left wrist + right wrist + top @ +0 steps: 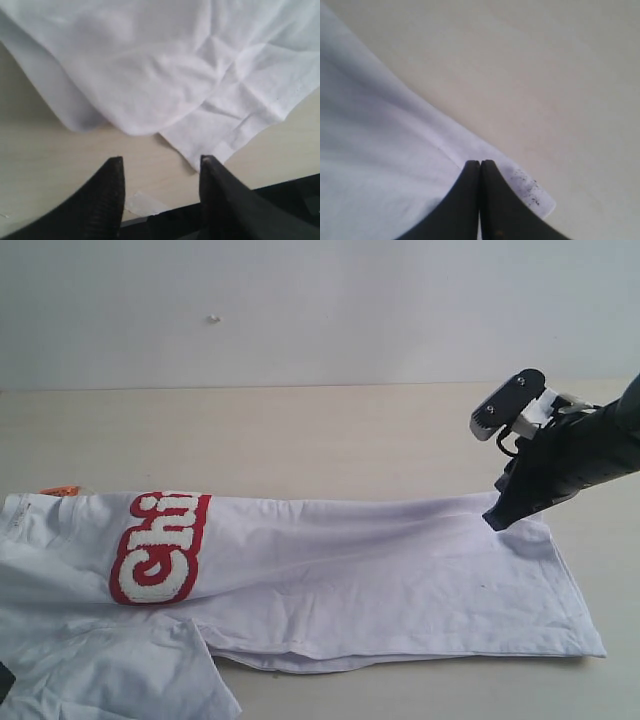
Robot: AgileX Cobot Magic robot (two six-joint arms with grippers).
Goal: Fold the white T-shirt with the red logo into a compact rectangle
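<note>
Pale wood tabletop is seen in the exterior view, with a plain white wall behind. The white T-shirt is laid lengthwise along the table, doubled over on itself, hem end to the right. The red logo is found on the left part of the cloth, cut short by a fold so that only "Chi" is read. An orange neck tag is noted at the far left edge. The right gripper is holding up the far edge of the shirt near the hem, and the cloth is drawn up into a low peak at its tip.

Left wrist view: the left gripper is seen with its fingers spread moderately apart and nothing between them but bare table. The rumpled shirt edge is found just beyond the fingertips, one hemmed corner nearly touching one tip. A scrap of clear tape is noted on the table between the fingers.

Right wrist view: the right gripper is seen with its jaws pressed flat together, tips meeting right at the shirt's hemmed edge, thin cloth pinched there. Small dark specks are noted on the hem beside the tips. Bare table is seen beyond the edge.
</note>
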